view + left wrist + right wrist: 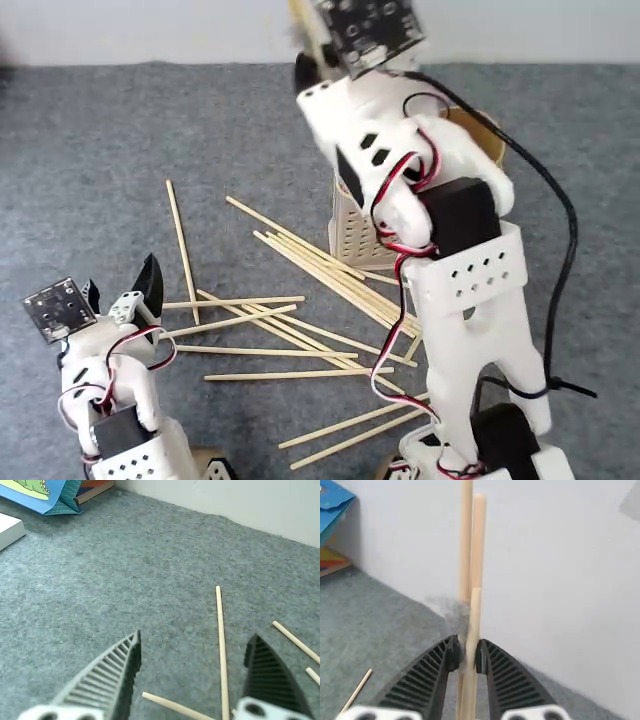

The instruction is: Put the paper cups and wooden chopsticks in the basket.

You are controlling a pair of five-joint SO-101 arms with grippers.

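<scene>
The right gripper [467, 651] is clamping a few chopsticks [473, 555] tightly, holding them upright and raised beyond the basket [352, 240]. The basket is standing on the carpet [120, 150], partly hidden by the right arm. Loose sticks [300, 340] are lying scattered before it, between the arms. The left gripper [196, 645] is hanging spread wide, low over the carpet, with no stick between its fingers.

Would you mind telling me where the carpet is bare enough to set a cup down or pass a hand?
The far-left carpet is bare, bordered by the wall, the lone chopstick and the left tool. A strip right of the black cable is free too. Between the basket and both arms, scattered chopsticks crowd it.
</scene>
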